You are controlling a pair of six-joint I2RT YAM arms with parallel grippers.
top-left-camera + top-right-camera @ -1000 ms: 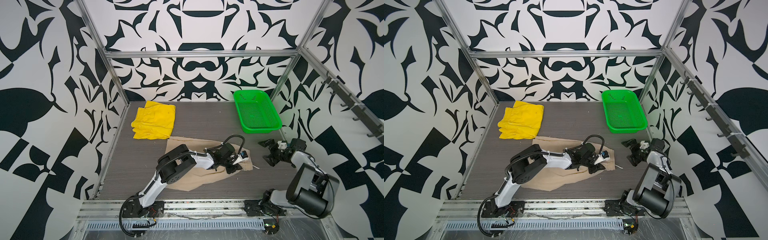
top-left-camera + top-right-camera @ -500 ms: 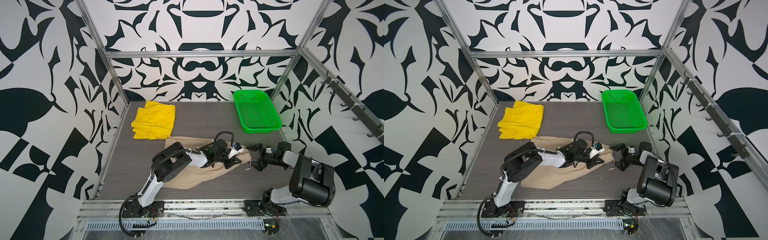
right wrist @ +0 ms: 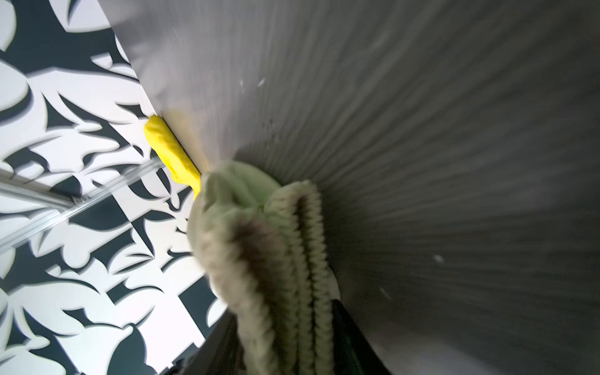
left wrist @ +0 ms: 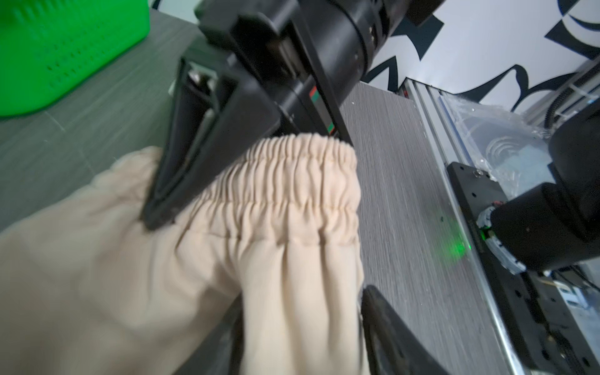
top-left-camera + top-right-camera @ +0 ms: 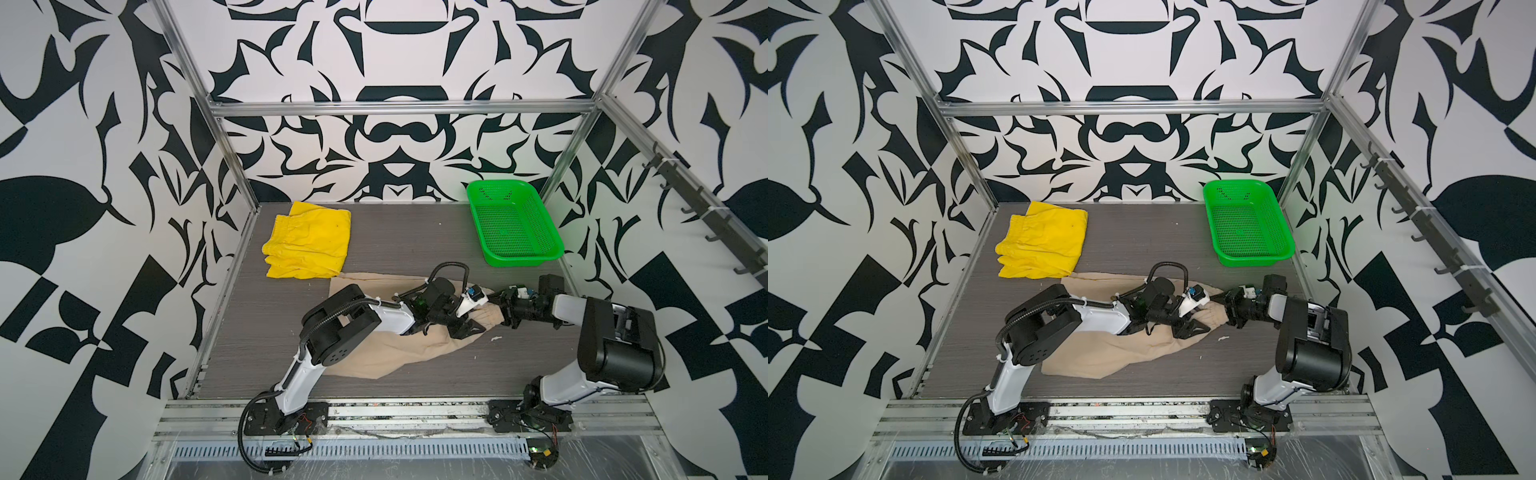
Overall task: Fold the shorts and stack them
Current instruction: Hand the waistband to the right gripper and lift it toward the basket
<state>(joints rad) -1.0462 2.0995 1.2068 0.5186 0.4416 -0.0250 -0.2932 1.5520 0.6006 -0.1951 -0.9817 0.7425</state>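
The bright yellow cloth shorts (image 5: 307, 243) (image 5: 1044, 245) (image 3: 170, 152) lie folded flat, far back on the left. The beige cloth shorts (image 5: 399, 353) (image 5: 1100, 357) (image 4: 194, 276) (image 3: 259, 259) sprawl crumpled just in front of them, their corner almost touching the yellow pair. Their gathered elastic waistband is bunched up at the right end.

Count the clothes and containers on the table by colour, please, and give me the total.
Yellow: 1, the yellow shorts
Beige: 1, the beige shorts
Green: 1, the green basket
Total: 3
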